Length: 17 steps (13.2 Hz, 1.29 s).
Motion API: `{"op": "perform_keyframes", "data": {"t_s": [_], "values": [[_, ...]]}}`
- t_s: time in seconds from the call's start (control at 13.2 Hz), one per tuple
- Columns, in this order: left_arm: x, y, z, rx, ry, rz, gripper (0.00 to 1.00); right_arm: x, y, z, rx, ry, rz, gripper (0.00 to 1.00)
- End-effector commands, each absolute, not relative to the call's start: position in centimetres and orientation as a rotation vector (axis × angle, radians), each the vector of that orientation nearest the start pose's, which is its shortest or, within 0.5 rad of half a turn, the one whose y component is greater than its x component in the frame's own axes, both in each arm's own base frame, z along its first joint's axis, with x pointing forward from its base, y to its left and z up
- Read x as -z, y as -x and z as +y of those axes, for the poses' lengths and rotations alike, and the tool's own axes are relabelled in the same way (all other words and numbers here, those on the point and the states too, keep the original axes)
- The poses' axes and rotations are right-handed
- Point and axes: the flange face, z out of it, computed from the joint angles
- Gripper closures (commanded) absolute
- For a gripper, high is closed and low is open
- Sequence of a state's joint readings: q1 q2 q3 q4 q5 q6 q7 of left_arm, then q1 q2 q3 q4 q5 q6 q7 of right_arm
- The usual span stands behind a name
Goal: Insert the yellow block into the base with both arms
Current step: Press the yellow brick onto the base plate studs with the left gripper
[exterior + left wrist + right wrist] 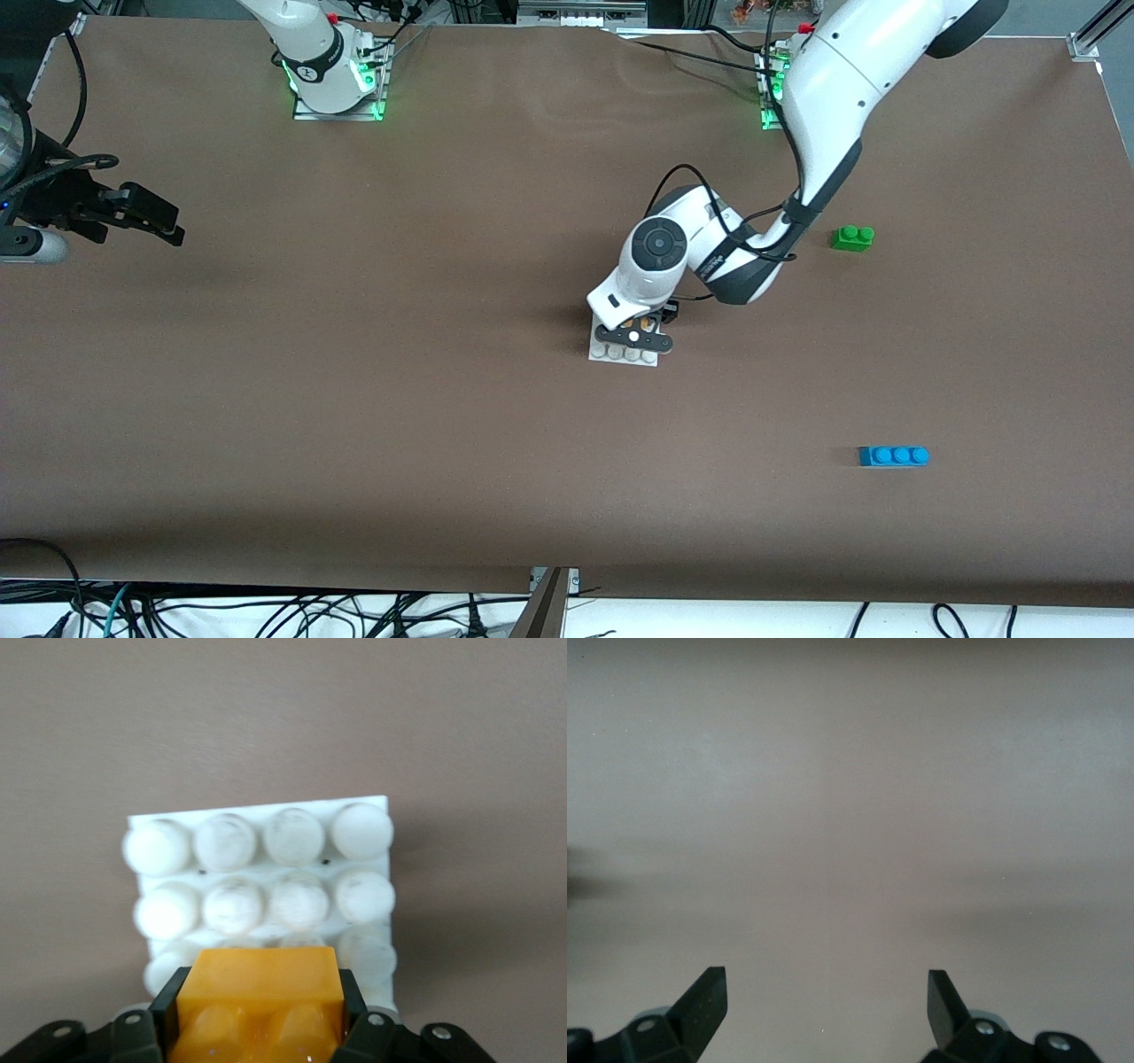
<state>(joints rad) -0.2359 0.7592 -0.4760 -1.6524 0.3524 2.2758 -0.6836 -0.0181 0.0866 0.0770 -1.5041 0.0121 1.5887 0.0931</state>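
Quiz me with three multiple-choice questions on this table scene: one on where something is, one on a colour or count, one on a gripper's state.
1. The yellow block is over:
A. the base
B. the green brick
C. the blue brick

2. Studs on the blue brick:
A. two
B. three
C. four

3. The right gripper is:
A. holding a brick
B. shut, empty
C. open, empty

Answers: 1 A, the left gripper holds it above the white studs. 2 B, three show. 3 C, its fingers stand apart over bare table.
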Motion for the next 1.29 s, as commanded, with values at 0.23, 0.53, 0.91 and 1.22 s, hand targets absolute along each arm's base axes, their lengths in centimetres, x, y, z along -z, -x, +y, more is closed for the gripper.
{"op": "perform_keyframes", "data": {"t_s": [0.23, 0.53, 0.91, 1.22], "values": [[-19.1, -55.1, -40.9, -0.063, 3.141, 0.247, 0.79, -61.4, -58.0, 3.3, -0.009, 3.12, 0.068, 0.0], [-19.7, -55.6, -40.3, -0.053, 3.138, 0.239, 0.0, -61.4, -58.0, 3.3, -0.007, 3.12, 0.068, 0.0], [-29.4, -55.9, -39.2, -0.08, 3.119, 0.148, 0.0, -61.4, -58.0, 3.3, -0.007, 3.12, 0.068, 0.0], [-40.5, -57.6, -32.7, -0.064, 3.096, -0.022, 0.0, -61.4, -58.0, 3.3, -0.007, 3.119, 0.068, 0.0]]}}
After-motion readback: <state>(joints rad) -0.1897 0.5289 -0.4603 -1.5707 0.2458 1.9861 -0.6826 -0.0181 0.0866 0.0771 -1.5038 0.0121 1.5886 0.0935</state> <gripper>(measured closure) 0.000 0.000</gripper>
